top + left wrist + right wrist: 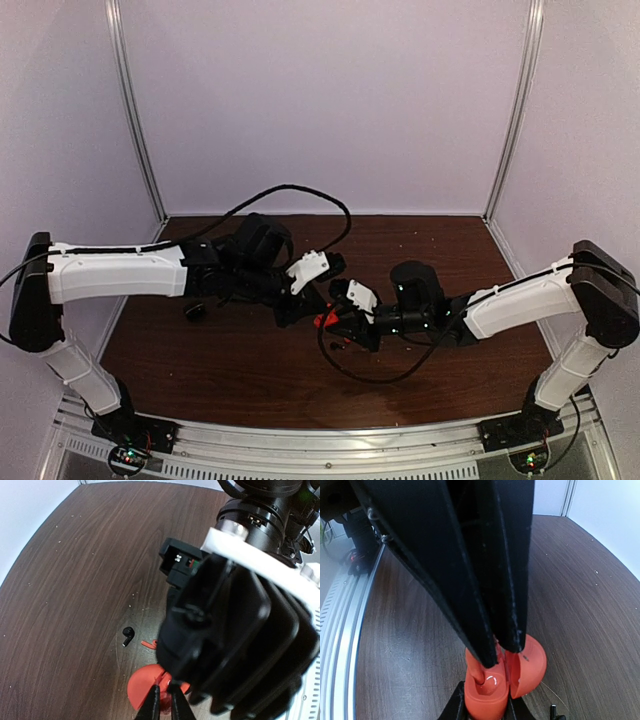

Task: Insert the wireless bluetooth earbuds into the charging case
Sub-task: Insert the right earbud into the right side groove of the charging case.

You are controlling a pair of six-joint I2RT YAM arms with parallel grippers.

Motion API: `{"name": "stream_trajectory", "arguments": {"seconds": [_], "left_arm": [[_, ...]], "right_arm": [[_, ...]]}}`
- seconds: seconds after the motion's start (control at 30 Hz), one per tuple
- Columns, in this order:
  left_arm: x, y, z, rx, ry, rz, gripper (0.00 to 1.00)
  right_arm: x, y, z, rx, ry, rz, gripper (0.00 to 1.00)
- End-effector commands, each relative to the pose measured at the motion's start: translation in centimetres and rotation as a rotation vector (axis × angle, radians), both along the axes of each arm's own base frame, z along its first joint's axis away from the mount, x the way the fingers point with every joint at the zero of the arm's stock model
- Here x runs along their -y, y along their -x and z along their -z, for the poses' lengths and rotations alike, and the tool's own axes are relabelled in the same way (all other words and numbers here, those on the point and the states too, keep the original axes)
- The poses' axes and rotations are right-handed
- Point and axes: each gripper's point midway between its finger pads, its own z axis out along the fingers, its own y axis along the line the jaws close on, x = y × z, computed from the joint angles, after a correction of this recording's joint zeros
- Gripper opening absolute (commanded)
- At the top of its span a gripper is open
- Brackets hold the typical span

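Observation:
The red charging case is held open above the brown table, its lid swung to the right. It also shows in the top view and in the left wrist view. My right gripper is shut on the case's base, one finger on each side. My left gripper comes down from above, its fingers pinched on a red earbud whose lower end sits in the case's well. A black earbud lies loose on the table below the case.
A second red earbud lies next to the black earbud. A black cable loops above the table in front of the right arm, and another arcs behind the left arm. White walls enclose the table.

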Motion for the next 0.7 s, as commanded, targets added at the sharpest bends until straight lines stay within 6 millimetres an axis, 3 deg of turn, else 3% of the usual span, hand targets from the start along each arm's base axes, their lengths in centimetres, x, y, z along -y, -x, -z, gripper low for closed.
{"name": "stream_trajectory", "arguments": {"seconds": [0.0,0.3,0.5,0.67], "left_arm": [[1.3,0.8,-0.7,-0.028,0.031,0.057,0.11],[1.5,0.7,-0.3,-0.036,0.024,0.052,0.15],[1.7,-0.4,-1.5,-0.010,0.036,0.005,0.19],[2.2,0.7,-3.7,-0.011,0.117,0.061,0.24]], "right_arm": [[-0.3,-0.3,-1.4,0.039,-0.034,0.001,0.06],[0.3,0.3,-2.9,0.068,-0.093,-0.006,0.06],[0.1,1.0,-3.3,0.061,-0.122,-0.044,0.06],[0.1,1.2,-3.2,0.053,-0.138,-0.042,0.06]]}}
